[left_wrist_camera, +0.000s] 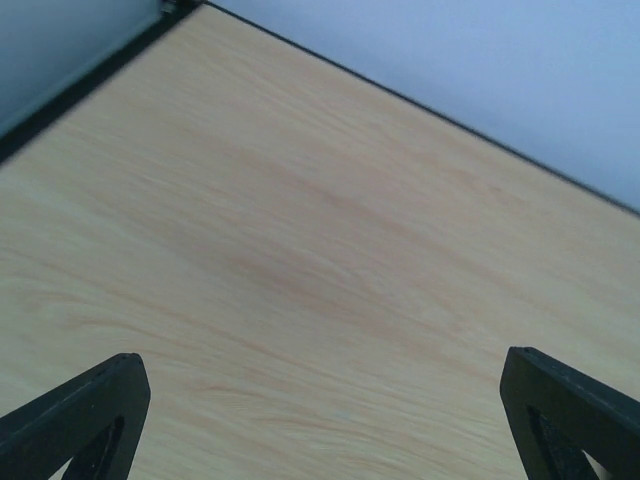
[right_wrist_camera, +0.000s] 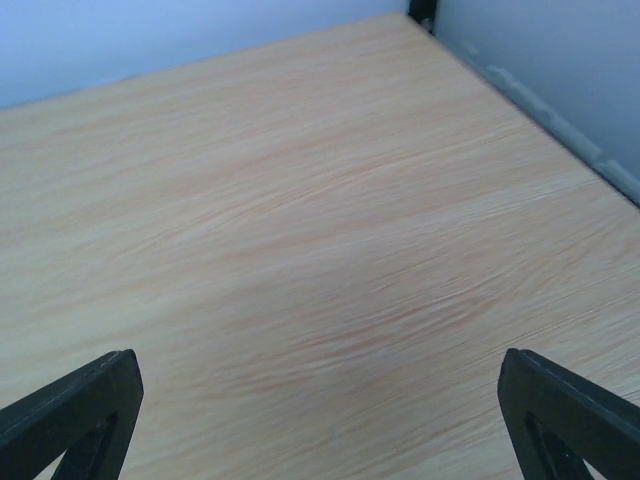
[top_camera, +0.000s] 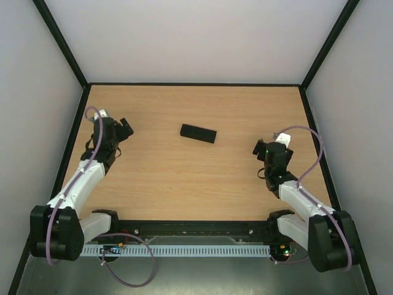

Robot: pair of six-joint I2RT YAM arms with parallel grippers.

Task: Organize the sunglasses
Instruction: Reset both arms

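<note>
A closed black rectangular case (top_camera: 198, 133) lies on the wooden table, a little behind the middle. The sunglasses are not in view in any frame. My left gripper (top_camera: 125, 129) is open and empty at the left side of the table, well to the left of the case. In the left wrist view its two black fingertips (left_wrist_camera: 85, 410) stand wide apart over bare wood. My right gripper (top_camera: 260, 149) is open and empty at the right side, to the right of the case. In the right wrist view its fingertips (right_wrist_camera: 575, 410) also stand wide apart over bare wood.
The wooden table (top_camera: 184, 178) is ringed by a black frame and pale walls on the left, back and right. The back-left corner shows in the left wrist view (left_wrist_camera: 165, 10), the back-right corner in the right wrist view (right_wrist_camera: 425, 10).
</note>
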